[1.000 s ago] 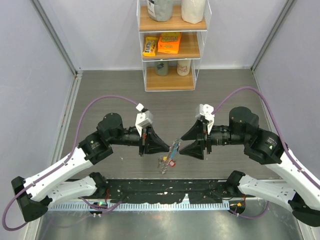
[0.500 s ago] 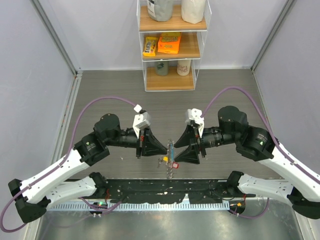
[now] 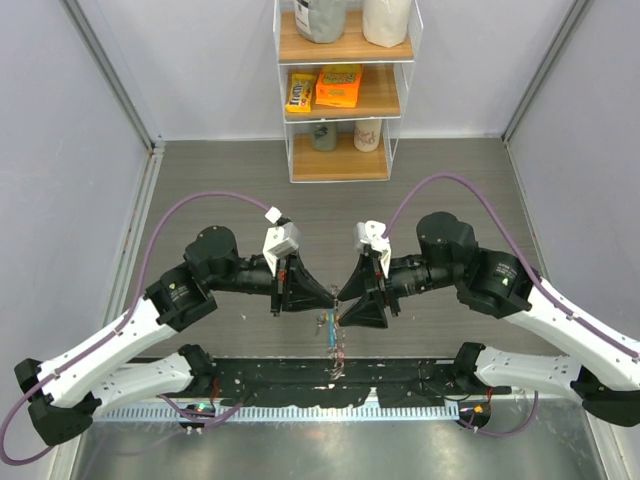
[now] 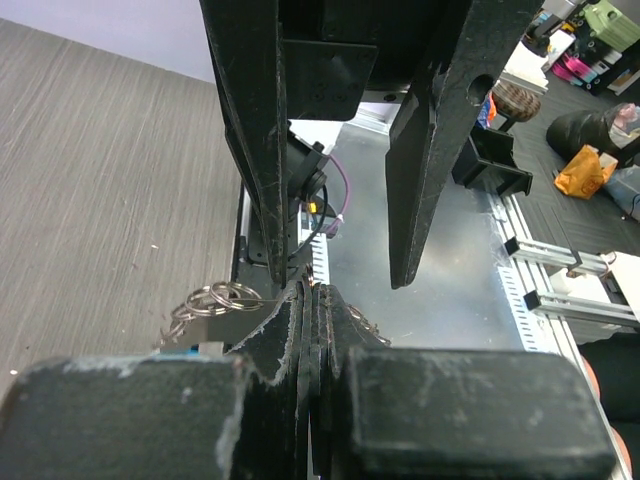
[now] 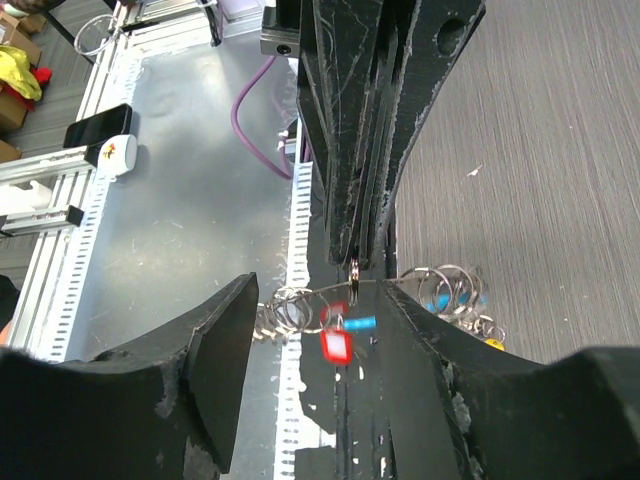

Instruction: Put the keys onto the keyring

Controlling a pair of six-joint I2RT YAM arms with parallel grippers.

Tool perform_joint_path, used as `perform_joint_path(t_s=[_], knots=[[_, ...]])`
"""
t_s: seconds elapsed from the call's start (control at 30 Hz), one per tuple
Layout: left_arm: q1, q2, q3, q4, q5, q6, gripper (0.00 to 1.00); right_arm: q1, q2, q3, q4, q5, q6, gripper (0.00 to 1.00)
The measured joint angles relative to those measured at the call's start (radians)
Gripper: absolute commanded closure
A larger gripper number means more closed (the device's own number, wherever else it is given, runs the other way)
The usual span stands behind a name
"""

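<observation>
keyring (image 5: 290, 312), a silvery run of looped wire, is being pinched at the tip of the left gripper (image 3: 328, 299), whose jaws are being pressed flat together. in the right wrist view one loop is being seen edge-on exactly at that tip, with the rest of the wire trailing off to both sides below it. the bundle is being carried between the two grippers, near the middle of the near edge of the table (image 3: 230, 180). in the top view it is being shown as a small glinting cluster just below the meeting fingertips. on the wire, a red-tagged key (image 5: 337, 346) is hanging under the pinched loop, and a blue tag (image 5: 361, 323) is lying just beside it. a yellow-headed key (image 5: 493, 343) is being glimpsed at the far right end, partly hidden behind a finger. the right gripper (image 3: 341, 309) is being held nose to nose with the left one, its jaws standing apart, one on each side of the hanging bundle. whether they are touching the wire cannot be told. in the left wrist view a few wire loops are being seen just beside the closed left fingers (image 4: 285, 350).
</observation>
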Motion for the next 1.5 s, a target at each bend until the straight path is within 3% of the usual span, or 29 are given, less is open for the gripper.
perform_joint_path(t_s=[0.1,0.27,0.4,0.47,0.5,0.53,0.77,0.8,0.87,0.9,1.1,1.5], knots=[[0.0,0.0,0.001,-0.003,0.0,0.0,1.0,0.011,0.006,0.003,0.006,0.004,0.0,0.49],[0.0,-0.003,0.003,-0.016,0.005,-0.003,1.0,0.028,0.019,0.011,0.005,0.027,-0.002,0.64],[0.0,-0.006,0.003,-0.023,0.01,-0.003,1.0,0.042,0.026,0.012,0.004,0.042,-0.006,0.67],[0.0,-0.008,0.003,-0.026,0.011,-0.003,1.0,0.046,0.026,0.012,0.005,0.049,-0.009,0.79],[0.0,-0.008,0.005,-0.028,0.012,-0.003,1.0,0.048,0.026,0.012,0.005,0.052,-0.014,0.93],[-0.002,-0.008,0.005,-0.028,0.018,-0.004,1.0,0.05,0.026,0.012,0.005,0.057,-0.015,0.94],[-0.004,-0.01,0.008,-0.032,0.048,-0.019,1.0,0.087,0.021,0.01,0.01,0.093,-0.027,0.94],[-0.005,-0.011,0.008,-0.031,0.054,-0.026,0.96,0.093,0.013,0.004,0.019,0.096,-0.031,0.94],[-0.008,-0.013,0.009,-0.023,0.056,-0.032,0.73,0.099,-0.008,-0.018,0.046,0.098,-0.035,0.94],[-0.01,-0.014,0.009,-0.015,0.056,-0.036,0.67,0.101,-0.023,-0.032,0.067,0.098,-0.039,0.94],[-0.006,-0.068,0.014,0.007,0.013,-0.058,0.45,0.112,-0.114,-0.087,0.131,0.062,-0.045,0.94],[-0.006,-0.263,-0.092,0.163,-0.035,-0.097,0.41,0.113,-0.195,-0.143,0.331,-0.251,-0.003,0.94]])
